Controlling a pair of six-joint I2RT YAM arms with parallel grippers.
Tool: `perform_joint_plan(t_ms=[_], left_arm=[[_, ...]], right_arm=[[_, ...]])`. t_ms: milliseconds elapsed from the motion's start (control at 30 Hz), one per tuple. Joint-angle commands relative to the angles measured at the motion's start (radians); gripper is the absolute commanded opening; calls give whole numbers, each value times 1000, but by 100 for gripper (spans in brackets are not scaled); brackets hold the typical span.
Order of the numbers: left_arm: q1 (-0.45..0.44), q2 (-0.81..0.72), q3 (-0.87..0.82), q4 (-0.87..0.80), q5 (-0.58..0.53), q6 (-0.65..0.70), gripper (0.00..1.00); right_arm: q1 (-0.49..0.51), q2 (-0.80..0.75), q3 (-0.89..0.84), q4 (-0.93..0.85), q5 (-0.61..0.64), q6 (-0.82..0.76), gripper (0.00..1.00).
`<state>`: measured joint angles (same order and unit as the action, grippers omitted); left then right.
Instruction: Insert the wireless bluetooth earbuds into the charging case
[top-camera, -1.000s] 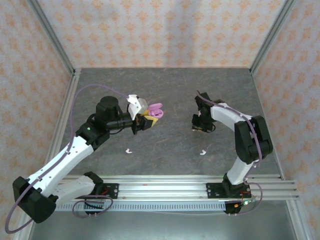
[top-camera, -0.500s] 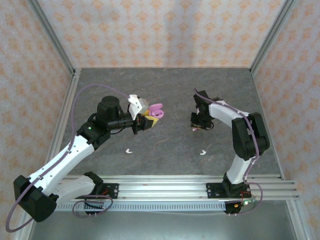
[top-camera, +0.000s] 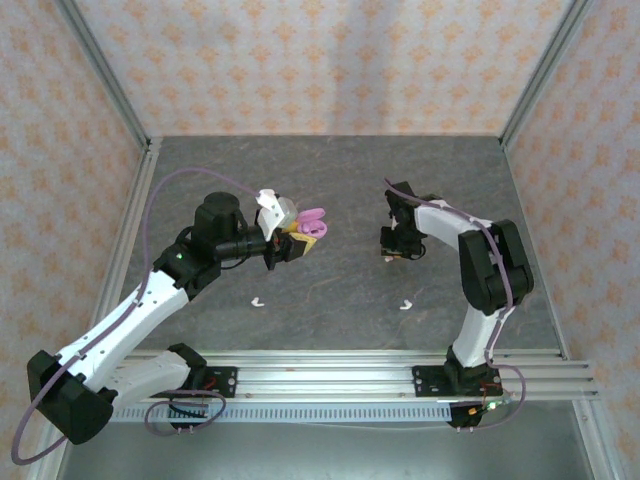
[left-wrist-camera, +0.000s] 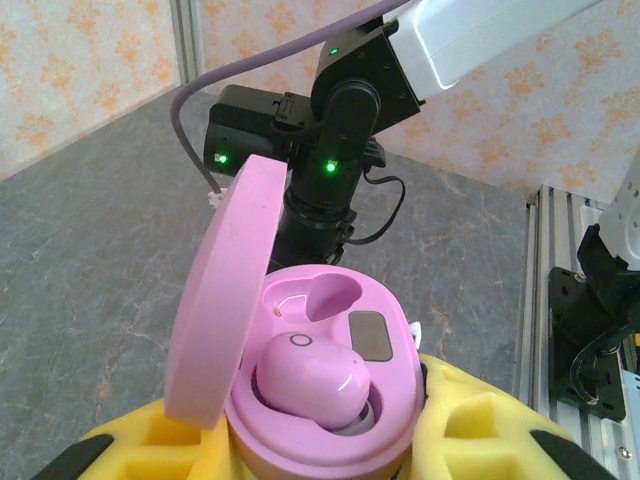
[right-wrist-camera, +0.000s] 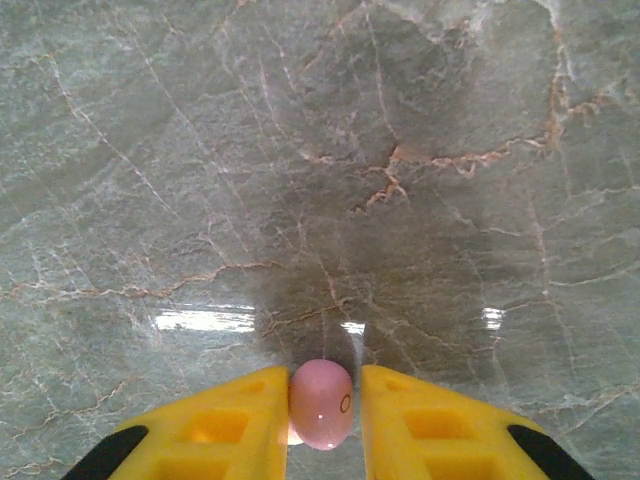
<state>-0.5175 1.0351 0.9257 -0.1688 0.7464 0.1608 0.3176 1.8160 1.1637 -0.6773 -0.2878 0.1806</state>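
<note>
My left gripper (top-camera: 303, 238) is shut on the open pink charging case (top-camera: 312, 222), held above the table left of centre. In the left wrist view the case (left-wrist-camera: 330, 400) sits between the yellow fingers (left-wrist-camera: 475, 430), lid (left-wrist-camera: 225, 300) swung up to the left. One pink earbud (left-wrist-camera: 305, 375) lies in the near slot; the far slot (left-wrist-camera: 325, 298) is empty. My right gripper (top-camera: 391, 254) hangs low over the table, right of centre, part open, with a second pink earbud (right-wrist-camera: 321, 402) between its yellow fingers (right-wrist-camera: 245, 425). Two white earbuds (top-camera: 258, 300) (top-camera: 406, 304) lie on the table.
The grey marbled table (top-camera: 330, 180) is walled by patterned panels on three sides. A metal rail (top-camera: 330, 365) with both arm bases runs along the near edge. The right arm's wrist (left-wrist-camera: 335, 150) stands behind the case in the left wrist view.
The right gripper has shifted slightly left, toward the case. The left arm and the case have held still.
</note>
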Motion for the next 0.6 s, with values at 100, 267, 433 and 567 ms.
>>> perform_joint_plan(t_ms=[100,267,433,567], left_arm=[[-9,-1,38,-10,-6,26,8],[-9,0,38,-14,-7,27,8],[-9,-3,39,-15,-8,26,8],[-9,-7,39,-15,-8,26,8]], right_arm=[[-6,33,11,11,11,-24,24],[-6,25,0,12,2,-32,21],[-6,-23,1,-19,18,-44,16],[-5,-114,3,-59,46,-44,14]])
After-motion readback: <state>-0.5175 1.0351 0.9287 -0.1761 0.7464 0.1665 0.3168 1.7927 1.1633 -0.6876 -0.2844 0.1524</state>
